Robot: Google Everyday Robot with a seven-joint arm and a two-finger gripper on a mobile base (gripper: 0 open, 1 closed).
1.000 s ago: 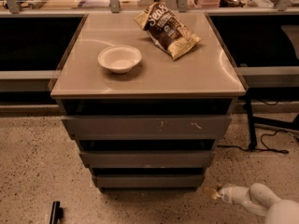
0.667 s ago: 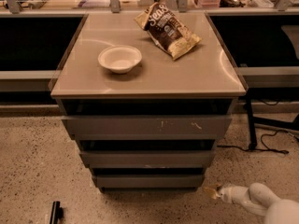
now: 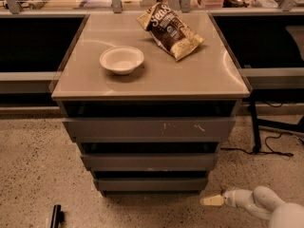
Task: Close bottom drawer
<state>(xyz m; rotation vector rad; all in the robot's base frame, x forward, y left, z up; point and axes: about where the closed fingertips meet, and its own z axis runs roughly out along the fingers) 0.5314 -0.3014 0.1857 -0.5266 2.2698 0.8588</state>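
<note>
- Low at the right of the camera view, the hand (image 3: 212, 201) is seen just above the speckled floor (image 3: 33, 165), at the end of a white arm (image 3: 254, 204) that enters from the lower right corner.
- The hand's pale yellowish tip is pointed left toward the cabinet, and it is held apart from the cabinet, a little right of and below the lowest front's right corner.
- Whether the hand is spread or pressed together cannot be told; nothing is seen to be gripped by it.
- The bottom drawer (image 3: 151, 184) is found at the foot of the cabinet, lowest of three grey-brown fronts and the narrowest and shortest of them, plain and without a handle.
- A dark strip is shown above its front, so the drawer is taken to be pulled out a little.
- The middle drawer front (image 3: 149, 162) is set directly above it, somewhat wider and also plain.
- The top drawer front (image 3: 149, 128) is the widest and tallest, and pale scratch marks are seen right of its centre.
- On the counter (image 3: 199, 80), a white bowl (image 3: 121, 59) is placed left of centre, upright.
- A brown chip bag (image 3: 170, 30) is laid flat toward the back right, apart from the bowl.
- Dark cables (image 3: 273, 152) are trailed over the floor to the right of the cabinet.
- A small black object (image 3: 56, 216) is seen on the floor at the lower left.
</note>
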